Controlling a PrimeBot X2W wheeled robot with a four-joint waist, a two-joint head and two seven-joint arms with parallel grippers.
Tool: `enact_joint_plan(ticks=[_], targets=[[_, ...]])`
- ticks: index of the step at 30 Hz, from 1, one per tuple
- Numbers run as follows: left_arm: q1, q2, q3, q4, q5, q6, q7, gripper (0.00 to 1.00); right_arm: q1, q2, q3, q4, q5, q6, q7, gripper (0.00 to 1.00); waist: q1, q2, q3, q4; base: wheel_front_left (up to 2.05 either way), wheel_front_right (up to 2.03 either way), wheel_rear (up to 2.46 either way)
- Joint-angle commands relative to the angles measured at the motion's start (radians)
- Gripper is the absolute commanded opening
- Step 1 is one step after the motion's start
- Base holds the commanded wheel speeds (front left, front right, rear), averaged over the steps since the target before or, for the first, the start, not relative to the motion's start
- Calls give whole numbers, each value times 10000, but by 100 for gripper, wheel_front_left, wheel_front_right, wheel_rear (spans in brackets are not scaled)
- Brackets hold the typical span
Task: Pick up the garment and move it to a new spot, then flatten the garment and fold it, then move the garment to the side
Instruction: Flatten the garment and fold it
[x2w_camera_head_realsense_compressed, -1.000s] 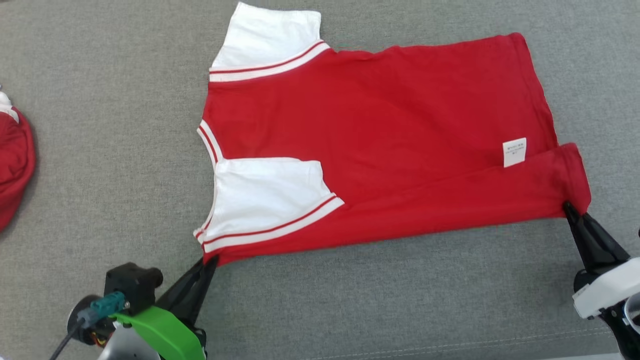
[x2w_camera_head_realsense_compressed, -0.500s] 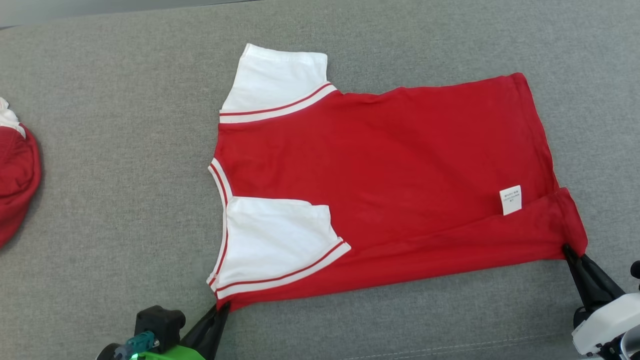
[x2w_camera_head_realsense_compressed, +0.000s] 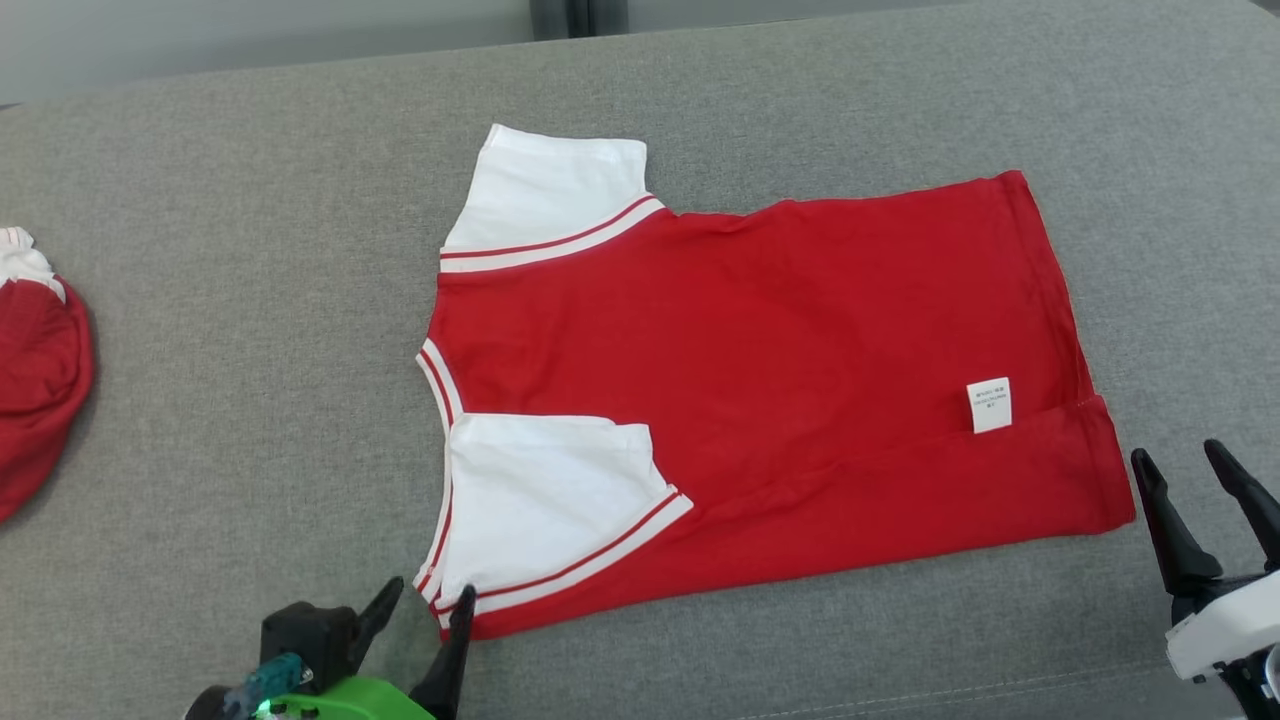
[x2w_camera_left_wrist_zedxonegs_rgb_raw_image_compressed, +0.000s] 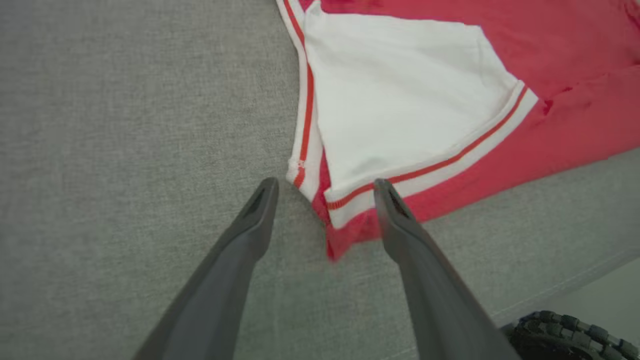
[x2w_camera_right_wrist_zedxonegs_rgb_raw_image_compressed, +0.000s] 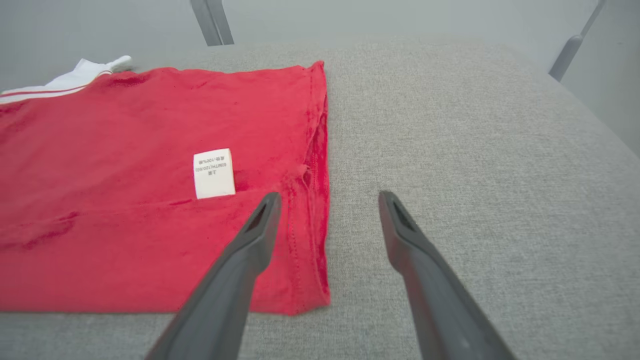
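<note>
Red-and-white knit garment (x2w_camera_head_realsense_compressed: 760, 380) lies flat, six-o'clock strip folded over; your left gripper (x2w_camera_head_realsense_compressed: 430, 590) and right gripper (x2w_camera_head_realsense_compressed: 1178, 453) stand spread, empty. Pinch the twelve-o'clock edge evenly next.

the garment (x2w_camera_head_realsense_compressed: 760, 360) is seen as soft, matt knit cloth; the worktop (x2w_camera_head_realsense_compressed: 250, 300) is covered in rough, matt, tightly woven fabric.
</note>
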Motion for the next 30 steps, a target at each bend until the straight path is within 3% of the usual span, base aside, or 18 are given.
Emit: enact_joint_plan(ticks=[1, 7, 11, 13, 23, 30], targets=[[88, 173, 160, -381, -9, 117, -91, 100, 87, 150, -162, -244, -217, -14, -30, 100, 0, 0, -22, -27, 0, 0, 0], [-995, 734, 962, -2174, 285, 445, 22, 100, -184, 766, -425, -1210, -935, -14, -30, 100, 0, 0, 165, 30, 0, 0, 0], [-2761, 815, 1320, -2178, 432, 163, 469, 100, -658, 1184, -320, -1554, -1351, -14, -30, 100, 0, 0, 594, 7, 0, 0, 0], [-3826, 783, 1433, -1828, 293, -126, 865, 100, -1001, 1356, -225, -1672, -1514, -14, -30, 100, 0, 0, 885, -72, 0, 0, 0], [-8870, 745, 1166, 1816, -946, -2433, 4139, 100, -3071, 2080, 591, -1986, -1909, -14, -30, 100, 0, 0, 2808, -925, 0, 0, 0], [-10923, 804, 748, 3749, -894, -3268, 5402, 100, -3648, 2420, 643, -2038, -2007, -14, -30, 100, 0, 0, 3872, -1448, 0, 0, 0]])
